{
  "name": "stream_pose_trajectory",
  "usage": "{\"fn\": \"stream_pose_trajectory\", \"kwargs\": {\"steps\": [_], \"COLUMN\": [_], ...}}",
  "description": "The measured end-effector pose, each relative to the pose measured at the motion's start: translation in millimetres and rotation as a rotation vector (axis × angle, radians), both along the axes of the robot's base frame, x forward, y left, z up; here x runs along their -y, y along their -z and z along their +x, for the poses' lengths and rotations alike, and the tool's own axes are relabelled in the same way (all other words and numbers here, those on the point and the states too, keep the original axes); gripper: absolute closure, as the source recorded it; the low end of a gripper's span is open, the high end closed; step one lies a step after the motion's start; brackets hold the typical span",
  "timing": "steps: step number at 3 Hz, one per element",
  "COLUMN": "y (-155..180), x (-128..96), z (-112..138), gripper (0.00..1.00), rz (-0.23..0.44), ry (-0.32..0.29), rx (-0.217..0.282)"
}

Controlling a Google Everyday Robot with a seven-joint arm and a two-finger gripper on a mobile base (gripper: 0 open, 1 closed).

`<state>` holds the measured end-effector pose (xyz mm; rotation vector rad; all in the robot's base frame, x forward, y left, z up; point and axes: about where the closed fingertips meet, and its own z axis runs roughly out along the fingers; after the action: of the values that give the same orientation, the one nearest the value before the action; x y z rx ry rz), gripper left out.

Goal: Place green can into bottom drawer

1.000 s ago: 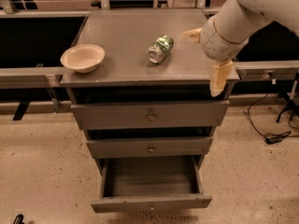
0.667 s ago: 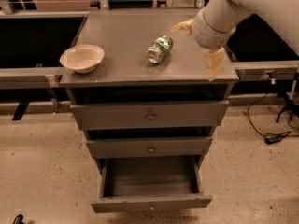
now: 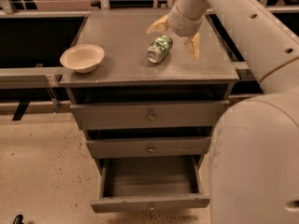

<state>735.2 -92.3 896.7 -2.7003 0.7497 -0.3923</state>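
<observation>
Bowl, beige and round [image 3: 82, 57], sits left on the grey metal cabinet top [image 3: 117, 69]; small green-and-white metal can [image 3: 160, 49] lies on its side mid-top. My two-finger gripper [image 3: 176, 35] hovers just beyond it, spread and empty, deep grey bottom drawer [image 3: 149, 203] open below.

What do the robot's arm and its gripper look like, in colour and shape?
The arm is off-white, made of thick rounded links, with a row of small dark dots along one. No cables show. The gripper, above the cabinet top beside the green can, has two flat pale tan fingers.
</observation>
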Motion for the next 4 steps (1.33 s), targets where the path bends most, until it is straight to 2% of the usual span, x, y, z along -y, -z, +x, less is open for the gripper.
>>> {"fn": "stream_pose_trajectory", "kwargs": {"steps": [1,2,3,4], "y": [-3,-1,17,25], "x": [-12,-26,-32,-33], "z": [22,39,61,66], "gripper": [0.00,0.00,0.02,0.25], "rz": [-0.042,-0.105,-0.181,-0.193], "ry": [-0.060,-0.080,-0.039,-0.009], "rx": [0.045,0.078,0.061,0.025]}}
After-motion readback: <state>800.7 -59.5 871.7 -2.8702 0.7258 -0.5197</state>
